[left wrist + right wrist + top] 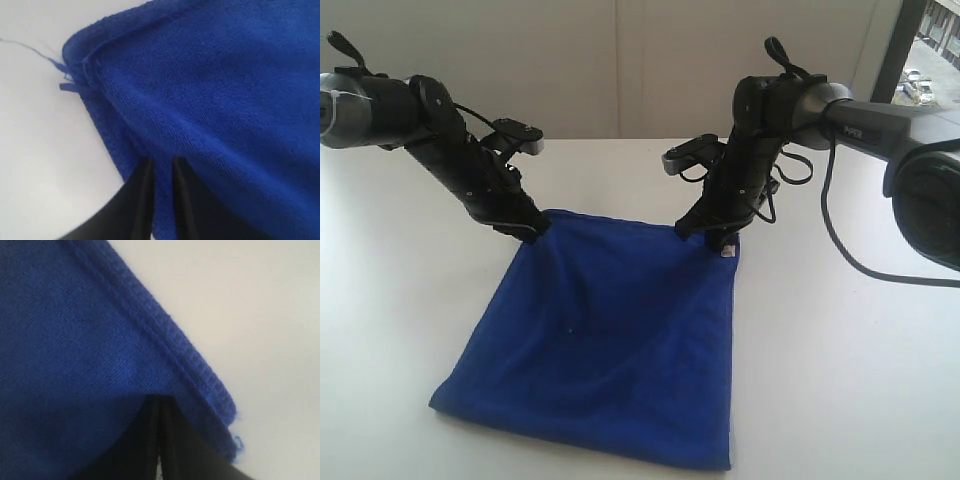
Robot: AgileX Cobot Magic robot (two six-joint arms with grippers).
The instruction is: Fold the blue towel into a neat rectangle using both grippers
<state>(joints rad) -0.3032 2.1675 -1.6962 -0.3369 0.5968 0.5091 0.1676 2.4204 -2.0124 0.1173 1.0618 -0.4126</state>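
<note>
The blue towel [610, 330] lies spread on the white table [840, 380], its two far corners resting on it and the cloth slightly wrinkled between them. My left gripper [525, 230] is at the far left corner. In the left wrist view its gripper [162, 162] has nothing pinched yet between its narrowly spaced fingers. My right gripper [715, 238] is at the far right corner, beside a small white tag [727, 250]. In the right wrist view that gripper [159, 399] is pressed shut at the towel [65, 330], just inside its stitched edge.
A black cable [840, 240] loops down from the right arm over the table at the right. A pale wall stands behind the table's far edge, with a window [925, 60] at the top right. A loose thread [30, 47] trails from the towel's left corner.
</note>
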